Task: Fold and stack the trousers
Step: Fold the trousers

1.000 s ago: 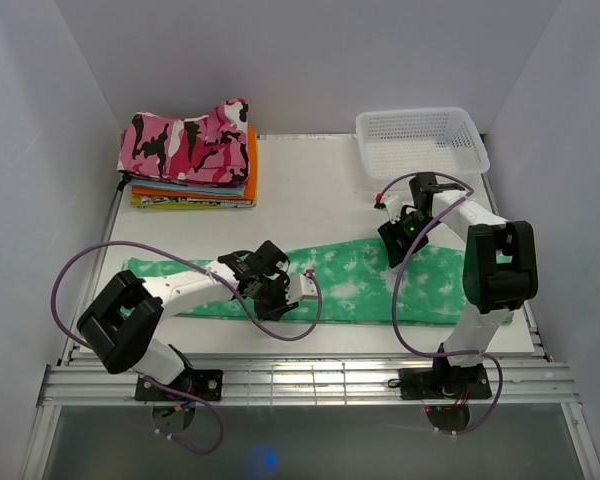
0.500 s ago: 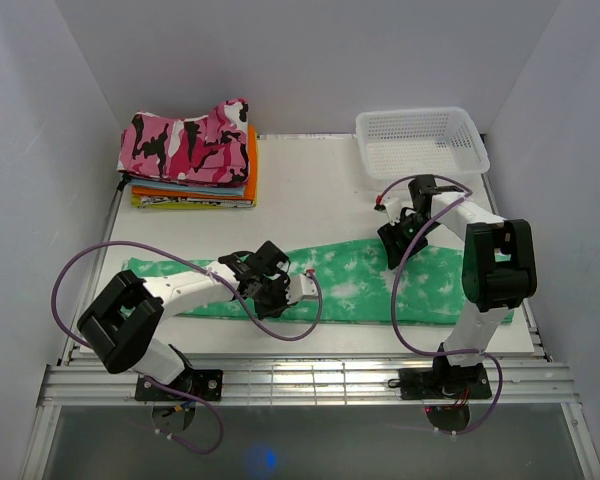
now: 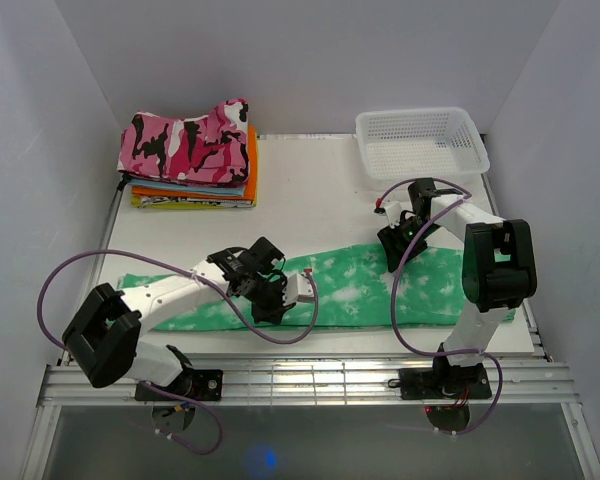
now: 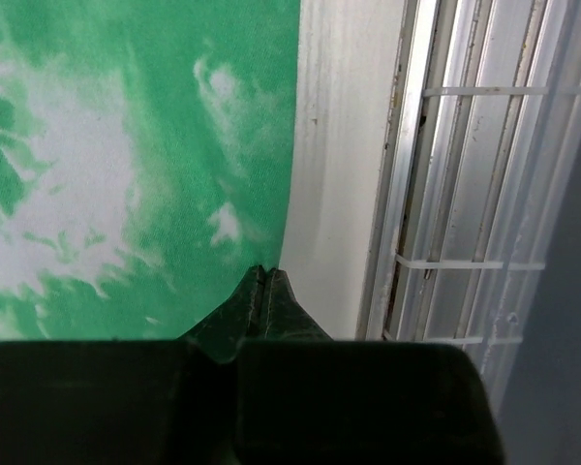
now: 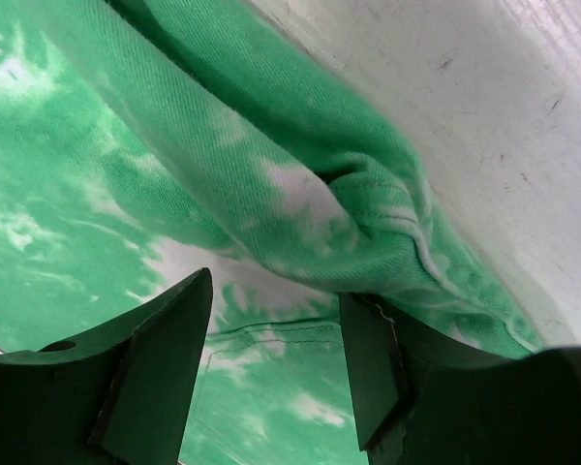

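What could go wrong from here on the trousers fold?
1. Left fingers are shut right at the near hem of the trousers; the pinch may be thin and slip on lifting.
2. Right fingers stand open around a bunched far edge, not gripping; if left pulls first, the cloth could drag askew.

Colours | trousers: mint green, white tie-dye blotches | camouflage garment: pink, black, white | folded clothes beneath: orange, lower layers possibly blue and yellow | basket: white mesh | table: white | my left fingers: black
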You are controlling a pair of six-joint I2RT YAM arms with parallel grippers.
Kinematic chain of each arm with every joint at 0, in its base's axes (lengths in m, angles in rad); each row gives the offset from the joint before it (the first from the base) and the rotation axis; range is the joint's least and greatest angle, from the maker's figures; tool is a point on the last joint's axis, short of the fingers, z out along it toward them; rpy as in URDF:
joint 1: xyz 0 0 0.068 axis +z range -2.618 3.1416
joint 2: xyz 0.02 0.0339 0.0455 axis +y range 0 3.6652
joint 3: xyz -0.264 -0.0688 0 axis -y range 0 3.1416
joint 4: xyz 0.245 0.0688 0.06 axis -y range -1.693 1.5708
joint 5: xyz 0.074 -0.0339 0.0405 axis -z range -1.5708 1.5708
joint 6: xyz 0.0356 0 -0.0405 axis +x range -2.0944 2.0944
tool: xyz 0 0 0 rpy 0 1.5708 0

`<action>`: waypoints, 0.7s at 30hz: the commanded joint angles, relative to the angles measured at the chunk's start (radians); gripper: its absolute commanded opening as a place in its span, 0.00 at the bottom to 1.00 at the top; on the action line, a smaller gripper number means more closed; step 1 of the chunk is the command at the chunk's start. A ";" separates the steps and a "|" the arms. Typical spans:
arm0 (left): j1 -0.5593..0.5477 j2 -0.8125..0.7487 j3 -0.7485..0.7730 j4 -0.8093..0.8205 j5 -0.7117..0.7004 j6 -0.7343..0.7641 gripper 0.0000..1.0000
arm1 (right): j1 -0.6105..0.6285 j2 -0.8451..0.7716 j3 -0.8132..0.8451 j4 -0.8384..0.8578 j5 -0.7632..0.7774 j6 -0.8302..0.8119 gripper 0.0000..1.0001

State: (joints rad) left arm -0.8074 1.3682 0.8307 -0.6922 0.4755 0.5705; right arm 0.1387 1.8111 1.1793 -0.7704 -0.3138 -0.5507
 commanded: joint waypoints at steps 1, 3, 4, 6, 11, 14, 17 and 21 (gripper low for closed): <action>-0.006 0.005 -0.008 -0.076 0.081 0.019 0.00 | -0.002 -0.021 -0.015 0.008 0.007 0.015 0.61; -0.006 0.035 -0.019 -0.069 0.084 0.020 0.00 | -0.002 -0.022 -0.015 0.008 0.013 0.015 0.61; -0.006 0.043 -0.027 -0.063 0.087 0.025 0.00 | -0.002 -0.022 -0.015 0.008 0.015 0.015 0.61; -0.006 0.061 -0.038 -0.049 0.100 0.029 0.00 | -0.002 -0.025 -0.015 0.006 0.022 0.014 0.61; -0.007 0.173 -0.041 0.022 0.031 -0.012 0.03 | -0.002 -0.027 -0.006 -0.004 0.021 0.011 0.61; -0.004 0.203 -0.044 0.074 -0.055 -0.044 0.21 | -0.002 -0.050 -0.009 -0.024 0.019 -0.012 0.61; 0.011 0.198 -0.041 0.083 -0.089 -0.063 0.29 | -0.002 -0.087 -0.018 -0.052 0.031 -0.054 0.61; 0.063 0.144 -0.010 0.068 -0.098 -0.075 0.40 | -0.028 -0.144 -0.021 -0.096 0.036 -0.109 0.63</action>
State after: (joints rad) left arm -0.7918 1.5379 0.8112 -0.6334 0.5087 0.4961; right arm 0.1337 1.7363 1.1614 -0.8139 -0.2878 -0.5995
